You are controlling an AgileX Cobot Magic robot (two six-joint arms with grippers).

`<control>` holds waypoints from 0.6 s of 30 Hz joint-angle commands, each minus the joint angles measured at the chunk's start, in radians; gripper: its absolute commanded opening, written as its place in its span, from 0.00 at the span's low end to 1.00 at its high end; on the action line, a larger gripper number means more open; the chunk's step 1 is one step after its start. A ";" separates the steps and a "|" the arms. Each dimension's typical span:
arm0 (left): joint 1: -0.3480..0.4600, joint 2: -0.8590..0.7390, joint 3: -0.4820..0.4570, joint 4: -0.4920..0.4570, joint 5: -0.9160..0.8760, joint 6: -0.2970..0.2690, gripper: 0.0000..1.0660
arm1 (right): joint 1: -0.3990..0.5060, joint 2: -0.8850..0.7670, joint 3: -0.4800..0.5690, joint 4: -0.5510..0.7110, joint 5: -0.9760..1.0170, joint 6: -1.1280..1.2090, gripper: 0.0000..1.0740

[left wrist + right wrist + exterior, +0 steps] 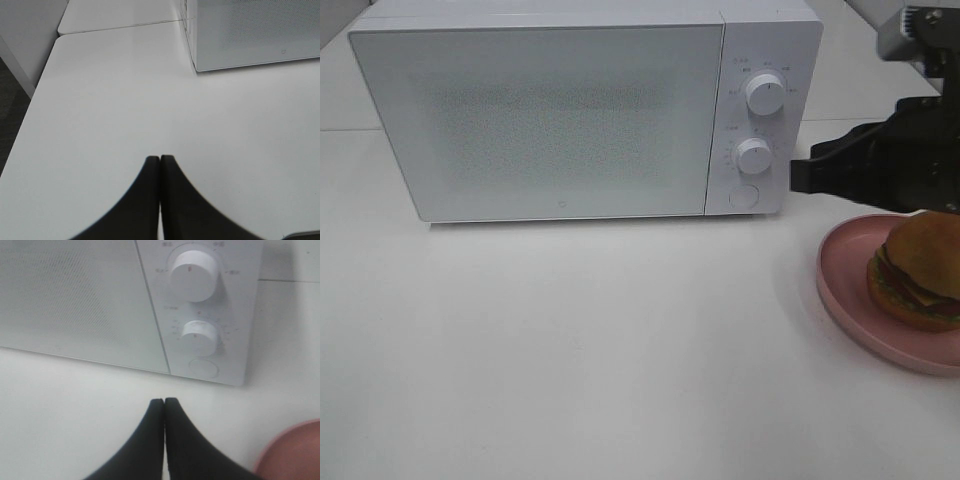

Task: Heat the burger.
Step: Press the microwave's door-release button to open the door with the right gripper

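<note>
The right end effector (pixel 798 177), jaws pressed together and empty, is the nearer one; the burger (pixel 920 270) lies at its four o'clock, the microwave door (pixel 540 120) seemingly shut.

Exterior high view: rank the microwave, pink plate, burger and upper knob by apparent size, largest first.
1. microwave
2. pink plate, cut off by the frame edge
3. burger, also cropped
4. upper knob

Matte black curved fingers (pixel 142 450); boxy black arm (pixel 890 160), perhaps grey-capped.
</note>
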 commanded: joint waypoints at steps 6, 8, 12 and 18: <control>-0.002 -0.022 0.004 -0.009 -0.015 0.000 0.00 | 0.101 0.181 -0.060 -0.008 -0.177 0.153 0.00; -0.002 -0.022 0.004 -0.009 -0.015 0.000 0.00 | 0.101 0.212 -0.061 -0.008 -0.226 0.260 0.00; -0.002 -0.022 0.004 -0.009 -0.015 0.000 0.00 | 0.101 0.240 -0.061 -0.009 -0.290 0.429 0.00; -0.002 -0.022 0.004 -0.009 -0.015 0.000 0.00 | 0.101 0.298 -0.061 -0.009 -0.425 0.698 0.00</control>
